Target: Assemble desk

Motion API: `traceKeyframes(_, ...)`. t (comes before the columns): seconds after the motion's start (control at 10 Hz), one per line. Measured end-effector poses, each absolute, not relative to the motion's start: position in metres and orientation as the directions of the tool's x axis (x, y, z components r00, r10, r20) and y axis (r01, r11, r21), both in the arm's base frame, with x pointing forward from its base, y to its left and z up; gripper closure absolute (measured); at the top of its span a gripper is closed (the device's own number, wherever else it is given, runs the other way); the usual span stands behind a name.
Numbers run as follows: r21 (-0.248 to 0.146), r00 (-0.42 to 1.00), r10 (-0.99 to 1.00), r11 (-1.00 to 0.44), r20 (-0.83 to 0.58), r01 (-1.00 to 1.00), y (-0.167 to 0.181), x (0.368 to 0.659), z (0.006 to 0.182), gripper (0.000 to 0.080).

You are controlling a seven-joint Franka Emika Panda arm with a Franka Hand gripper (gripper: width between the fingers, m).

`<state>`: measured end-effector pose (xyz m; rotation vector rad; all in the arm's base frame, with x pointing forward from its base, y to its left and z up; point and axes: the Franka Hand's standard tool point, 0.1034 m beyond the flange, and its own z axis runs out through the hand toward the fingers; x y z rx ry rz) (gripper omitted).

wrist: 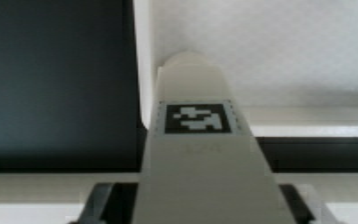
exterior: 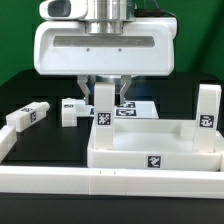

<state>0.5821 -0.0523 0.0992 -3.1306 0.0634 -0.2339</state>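
We've got the desk panel (exterior: 150,155); standing leg (exterior: 207,110) at its near corner, the exterior view's right; gripped leg (exterior: 103,108) at its other near corner; two loose legs (exterior: 72,108) (exterior: 28,117) lying beyond that.

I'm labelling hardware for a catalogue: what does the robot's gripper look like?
The gripper has a wide white body with rounded corners and a recessed grey band across its face. A ribbed silver cylinder joins it from above. Two short grey jaws hang beneath. Dark cables show at the top right, but no markings.
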Motion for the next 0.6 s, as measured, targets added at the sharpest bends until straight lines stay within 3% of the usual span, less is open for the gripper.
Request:
traceKeyframes(0.3, -0.037, 0.959, -0.244, -0.970, 0.144, -0.241, -0.0542, 0.5819, 0.0990, 0.0509)
traceKeyframes(0.6, -0.096, 0.820, -0.559, -0.829, 0.123, -0.551, -0.0583, 0.5806, 0.0991, 0.0509)
